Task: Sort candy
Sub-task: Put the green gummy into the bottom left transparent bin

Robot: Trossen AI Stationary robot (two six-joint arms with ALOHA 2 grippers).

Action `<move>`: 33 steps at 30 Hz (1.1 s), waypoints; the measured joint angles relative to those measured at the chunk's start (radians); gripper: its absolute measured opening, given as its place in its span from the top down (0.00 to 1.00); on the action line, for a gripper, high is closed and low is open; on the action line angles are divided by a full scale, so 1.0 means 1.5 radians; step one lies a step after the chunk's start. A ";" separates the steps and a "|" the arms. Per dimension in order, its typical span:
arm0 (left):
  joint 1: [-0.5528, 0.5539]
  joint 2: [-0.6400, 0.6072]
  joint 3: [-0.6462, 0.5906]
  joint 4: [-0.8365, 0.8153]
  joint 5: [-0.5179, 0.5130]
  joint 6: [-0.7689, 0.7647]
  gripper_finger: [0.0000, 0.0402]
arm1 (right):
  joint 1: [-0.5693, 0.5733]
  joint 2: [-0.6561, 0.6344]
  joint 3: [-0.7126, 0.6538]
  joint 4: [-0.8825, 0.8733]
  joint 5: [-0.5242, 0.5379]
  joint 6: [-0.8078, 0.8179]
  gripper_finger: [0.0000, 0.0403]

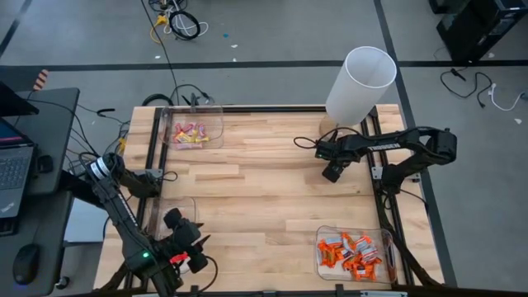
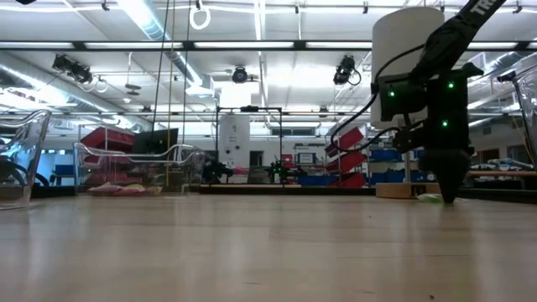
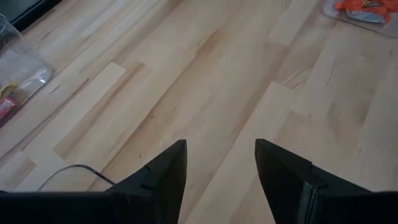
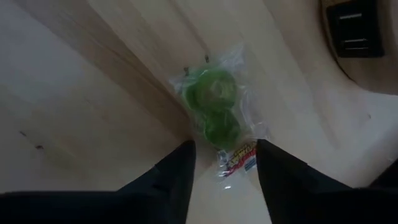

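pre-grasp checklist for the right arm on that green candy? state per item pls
1. Target in sight: green candy in a clear wrapper lies on the table, right ahead of the right hand. ok
2. Right hand fingers apart: gap visible, wrapper end between the tips. ok
3. Candy centred in the gap: the green body sits beyond the tips, only the printed wrapper end is between them. not ok
4. Height above the table: low view shows the hand near the surface, contact unclear. cannot tell
5. Left hand out of the way: parked at the near left, open, holding nothing. ok
6. Bins clear of the path: orange candy bin and pink candy bin both far off. ok
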State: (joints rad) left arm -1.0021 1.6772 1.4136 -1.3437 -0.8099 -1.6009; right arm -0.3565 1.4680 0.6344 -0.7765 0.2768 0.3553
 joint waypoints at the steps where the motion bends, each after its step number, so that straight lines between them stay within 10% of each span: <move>1: 0.000 0.000 0.000 0.000 0.000 0.000 0.52 | 0.000 0.001 0.000 0.003 -0.006 0.000 0.62; 10: 0.000 0.000 0.000 0.000 -0.008 0.001 0.52 | 0.005 0.001 -0.001 0.016 -0.064 0.000 0.97; 23: 0.000 0.000 0.000 0.003 -0.052 0.016 0.52 | 0.096 -0.152 0.003 0.021 -0.105 0.057 1.00; 33: 0.005 0.000 0.000 0.136 -0.186 0.233 0.52 | 0.261 -0.237 0.008 0.448 -0.296 0.065 1.00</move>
State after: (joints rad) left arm -0.9949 1.6772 1.4136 -1.1390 -1.0892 -1.2512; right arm 0.0346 1.1132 0.6464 -0.1048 -0.1677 0.4534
